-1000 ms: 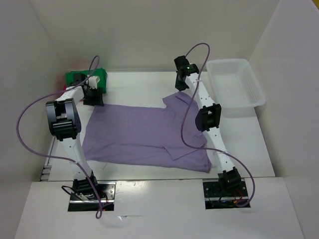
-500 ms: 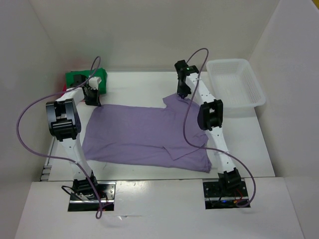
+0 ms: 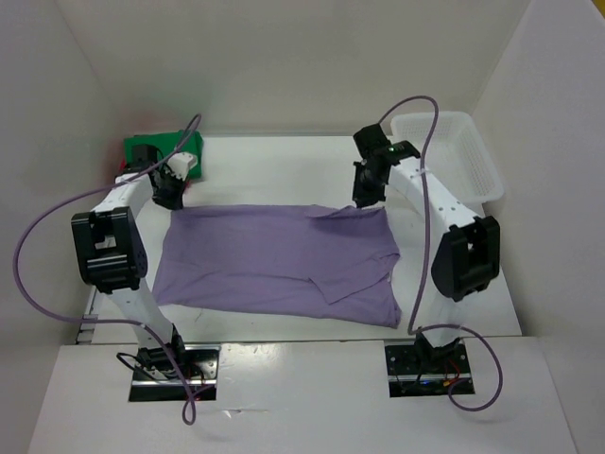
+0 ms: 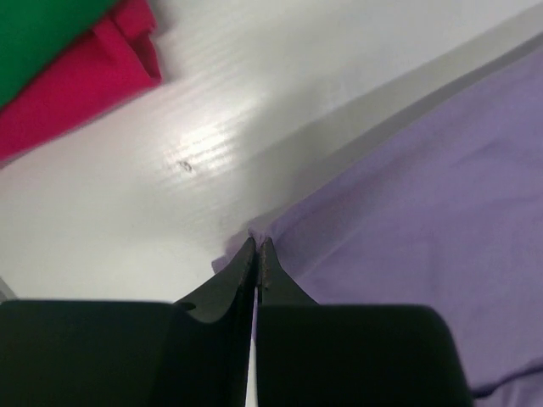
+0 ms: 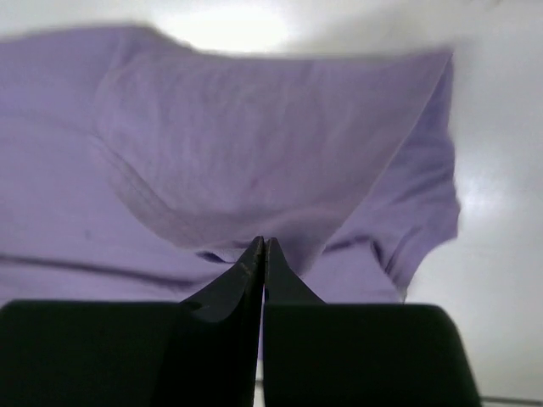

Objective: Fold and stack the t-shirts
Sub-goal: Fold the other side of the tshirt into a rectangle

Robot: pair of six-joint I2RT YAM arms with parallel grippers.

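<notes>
The left gripper (image 4: 257, 246) has its jaws squeezed tight together, and they pinch a corner of the purple shirt (image 4: 407, 212). The rest of that shirt spreads out to the right of these jaws, flat on the white table (image 4: 254, 110). Ahead of the jaws and off to the left lie the red shirt (image 4: 85, 76) and the green shirt (image 4: 34, 25), green lying over red, well apart from the jaws. The right gripper (image 5: 263, 246) is squeezed tight too, nipping the purple cloth at its tips. Purple cloth fills the space ahead of those jaws. The white basket (image 3: 463, 156) sits off to the right of that gripper.
</notes>
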